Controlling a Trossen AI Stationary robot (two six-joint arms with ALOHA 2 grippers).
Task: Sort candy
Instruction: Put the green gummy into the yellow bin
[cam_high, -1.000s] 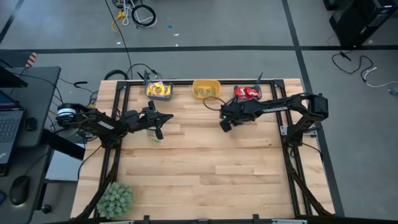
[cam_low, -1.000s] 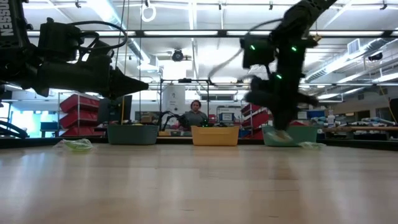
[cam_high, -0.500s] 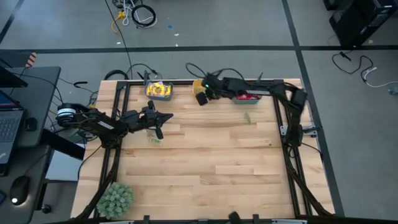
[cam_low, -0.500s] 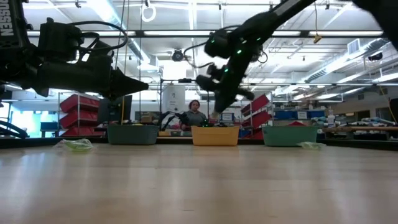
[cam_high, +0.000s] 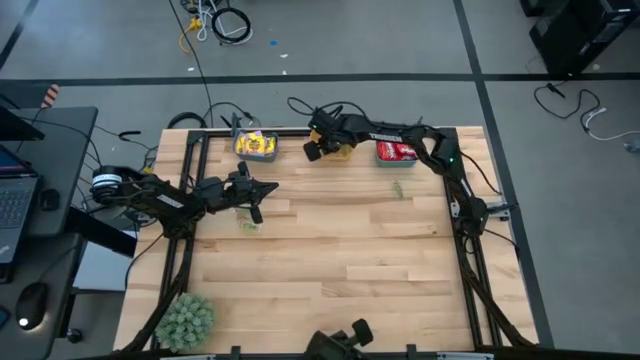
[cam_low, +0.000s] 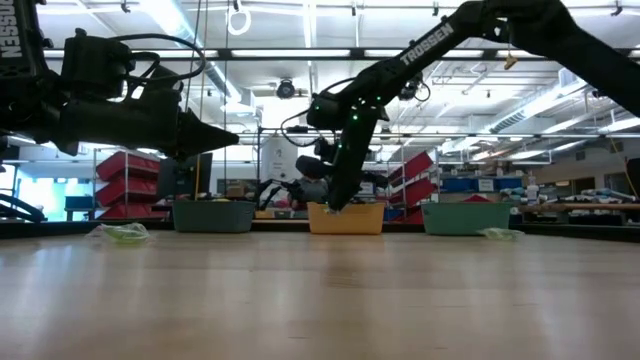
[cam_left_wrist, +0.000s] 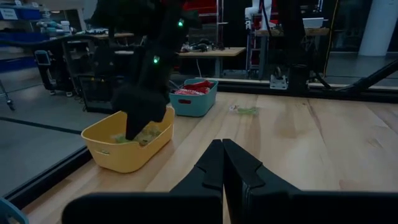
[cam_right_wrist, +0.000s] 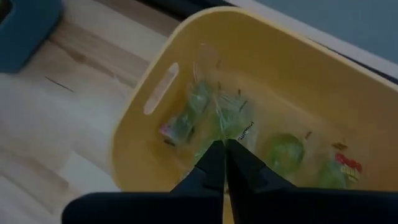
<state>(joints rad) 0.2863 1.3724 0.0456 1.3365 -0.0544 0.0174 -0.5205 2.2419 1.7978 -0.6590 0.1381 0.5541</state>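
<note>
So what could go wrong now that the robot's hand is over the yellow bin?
The right gripper is shut, low inside the yellow bin; it might bump the wall and shove the bin. A green candy lies at its fingertips and could stick or get dragged out. Two green candies wait on the table; the shut left gripper hangs near one.

The right gripper (cam_right_wrist: 222, 149) hangs with its two dark fingers pressed together over a yellow bin (cam_right_wrist: 186, 46) on the wooden table (cam_right_wrist: 56, 118). Several pale green candies (cam_right_wrist: 214, 115) lie inside. A teal bin's corner (cam_right_wrist: 25, 28) sits just beside it.
</note>
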